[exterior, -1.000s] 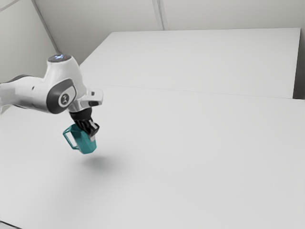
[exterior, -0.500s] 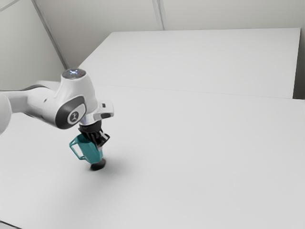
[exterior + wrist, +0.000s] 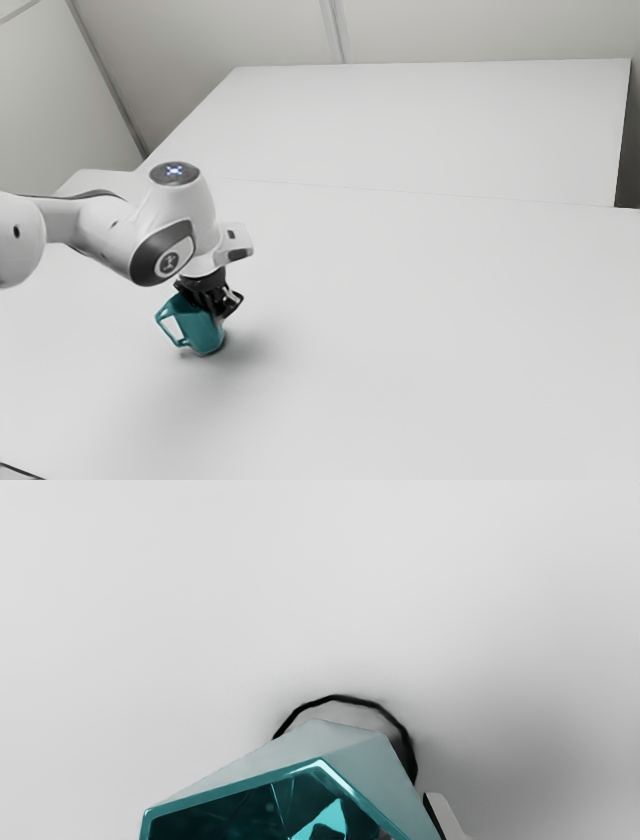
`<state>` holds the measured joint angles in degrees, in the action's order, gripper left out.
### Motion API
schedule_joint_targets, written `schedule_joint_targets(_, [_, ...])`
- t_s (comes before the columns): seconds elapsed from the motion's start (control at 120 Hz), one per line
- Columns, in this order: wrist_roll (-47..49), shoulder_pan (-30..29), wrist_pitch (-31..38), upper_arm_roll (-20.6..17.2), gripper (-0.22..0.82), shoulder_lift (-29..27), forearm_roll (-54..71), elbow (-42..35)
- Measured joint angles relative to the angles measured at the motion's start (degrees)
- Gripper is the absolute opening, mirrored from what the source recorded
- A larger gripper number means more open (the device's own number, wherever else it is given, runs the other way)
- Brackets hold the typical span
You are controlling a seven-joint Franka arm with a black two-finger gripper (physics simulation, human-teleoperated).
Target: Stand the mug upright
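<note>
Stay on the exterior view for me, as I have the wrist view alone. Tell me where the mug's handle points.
Observer: The handle of the mug points toward the exterior view's left, the side the arm comes in from.

Operator: Now give me the lean. Is it upright yet?

Observer: Not yet. From the side it is tilted, with its mouth end leaning toward the exterior view's left.

Operator: Report the height before I let go.

Observer: Its bottom end is down at the table or just above it; I can't tell which. I would level it before the gripper opens, as it might tip.
</note>
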<state>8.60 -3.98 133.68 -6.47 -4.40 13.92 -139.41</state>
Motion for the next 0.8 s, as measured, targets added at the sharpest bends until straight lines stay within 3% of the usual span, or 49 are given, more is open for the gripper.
schedule_joint_targets(0.158, [1.8, 0.2, 1.1, -0.3, 0.25, -0.1, -0.5, -0.9])
schedule_joint_targets(0.3, [3.2, 0.3, 1.3, -0.7, 0.42, -0.5, -0.8, -0.6])
schedule_joint_targets(0.5, [4.5, 0.2, 0.4, -0.8, 0.53, -1.1, -1.1, 0.9])
schedule_joint_targets(0.8, [5.7, 0.3, -2.2, -1.6, 0.59, -2.9, -2.3, 2.4])
